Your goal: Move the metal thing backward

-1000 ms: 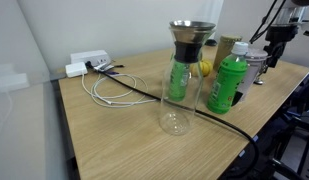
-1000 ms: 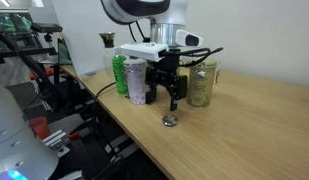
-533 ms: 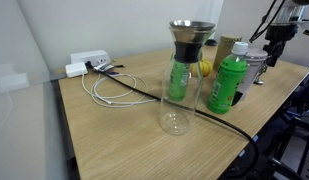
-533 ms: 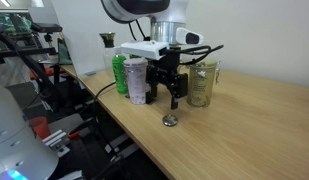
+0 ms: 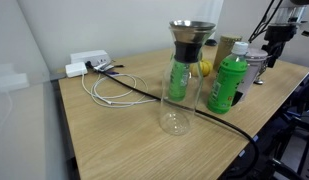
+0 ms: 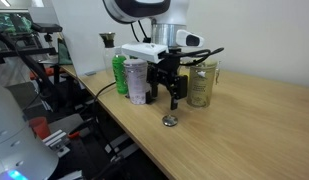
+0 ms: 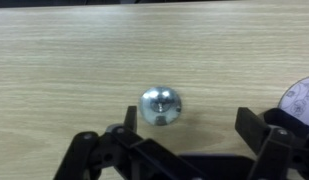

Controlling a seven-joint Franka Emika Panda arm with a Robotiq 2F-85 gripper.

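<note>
**Metal can** (image 6: 137, 82): short pale lilac cylinder with smooth, printed wall and flat whitish top. It is standing upright near a corner of the counter (image 6: 244, 130), just beside the green plastic bottle (image 6: 119, 72). Nothing is touching it.

**Pincer** (image 6: 166, 103): black, with its fingers spread wide and grasping nothing. It is hanging low over the counter close to the long edge, to one side of the can.

**Small domed piece** (image 7: 160, 105): mirror-bright and rounded. It is lying on the pale wood grain below and between the spread fingers, apart from both.

**Glass carafe** (image 5: 184, 75): tall, clear and smooth, with a dark metal-rimmed top. It is standing further in from the edge.

**Step, as judged:** the approach is under way and the domed piece is not yet being gripped. The next move is calling for a descent onto the small domed piece, with the fingers straddling it. A firm close would follow, then travel toward the counter's back edge, keeping clear of the bottle.
</note>
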